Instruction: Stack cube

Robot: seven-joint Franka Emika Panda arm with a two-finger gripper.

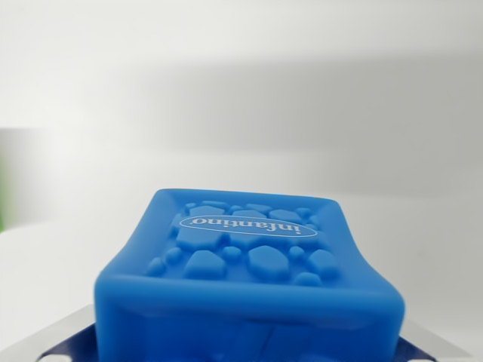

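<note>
A: What fills the wrist view?

B: A blue cube point(249, 283), soft-looking, very close to the lens. It takes up the lower middle, from about nine o'clock round through six to three o'clock, and is cut off by the bottom edge.

A: Which face is up?

B: One with a shallow recessed panel full of raised pebble shapes. A white oval logo point(250, 224) sits toward the twelve o'clock side of that panel, and its lettering reads upside down from here.

A: And the gripper?

B: Only slivers of it — pale grey metal edges with dark blue beside them at the bottom corners, one at about seven o'clock point(56, 339) and another at five o'clock. The cube sits between them, but whether the jaws are pressed on its sides or standing off I cannot tell; the contact points are hidden behind the cube.

A: What is behind it?

B: A white surface point(60, 264) at nine and three o'clock, and blurred pale grey shadows on it across twelve o'clock. At the left edge, around nine o'clock, a thin green strip point(3, 188) — too blurred to name.
</note>
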